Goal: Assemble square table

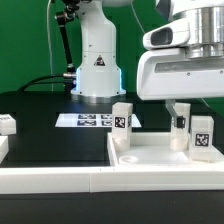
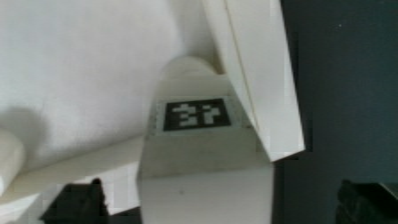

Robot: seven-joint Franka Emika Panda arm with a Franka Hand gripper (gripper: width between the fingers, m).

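Note:
The white square table top (image 1: 150,158) lies at the front of the exterior view's right, rim up. One white tagged leg (image 1: 122,120) stands at its far left corner and another (image 1: 203,136) at its right side. My gripper (image 1: 179,110) hangs over a third leg (image 1: 181,124) at the near right corner. In the wrist view this leg (image 2: 199,115) stands between my fingertips (image 2: 75,202), with a gap on each side. The gripper (image 2: 219,202) is open. The top's rim (image 2: 253,70) runs past the leg.
A loose tagged leg (image 1: 7,123) lies on the black table at the exterior view's left. The marker board (image 1: 92,120) lies in front of the robot base (image 1: 97,70). A long white rail (image 1: 60,182) borders the front.

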